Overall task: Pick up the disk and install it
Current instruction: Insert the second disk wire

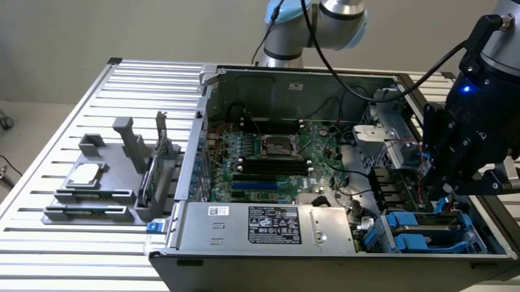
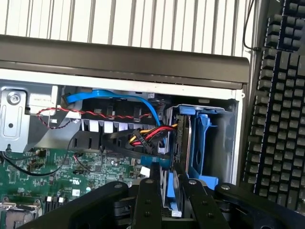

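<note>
The disk is seen edge-on, a dark slab framed by its blue carrier. It stands upright in the blue drive bay at the corner of the open computer case. My gripper is part open and empty, its black fingers just above the blue bay. In the exterior view my gripper hangs over the blue bays at the case's front right corner. A bit of the disk shows just below the fingers.
Red-black wires, a blue cable and a power plug run close beside the bay. The motherboard and power supply fill the case. A grey fixture holding a small silver chip is at the exterior view's left. A keyboard lies outside the case wall.
</note>
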Controlling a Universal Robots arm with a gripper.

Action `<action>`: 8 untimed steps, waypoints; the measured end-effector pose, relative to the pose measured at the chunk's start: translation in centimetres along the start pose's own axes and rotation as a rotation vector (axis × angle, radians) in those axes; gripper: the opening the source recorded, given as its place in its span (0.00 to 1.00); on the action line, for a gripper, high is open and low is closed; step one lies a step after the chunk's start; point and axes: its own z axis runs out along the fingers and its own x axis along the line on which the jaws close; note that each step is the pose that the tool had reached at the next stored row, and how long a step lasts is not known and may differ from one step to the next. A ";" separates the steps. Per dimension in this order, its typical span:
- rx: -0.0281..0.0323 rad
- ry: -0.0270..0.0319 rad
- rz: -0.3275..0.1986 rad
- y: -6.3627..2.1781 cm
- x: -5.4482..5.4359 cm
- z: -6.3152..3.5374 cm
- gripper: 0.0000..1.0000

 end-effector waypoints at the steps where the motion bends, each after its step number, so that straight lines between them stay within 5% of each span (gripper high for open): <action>1: 0.0001 -0.0004 0.003 0.01 0.0 0.06 0.26; 8: 0.0010 -0.0032 0.028 0.13 0.0 0.45 0.26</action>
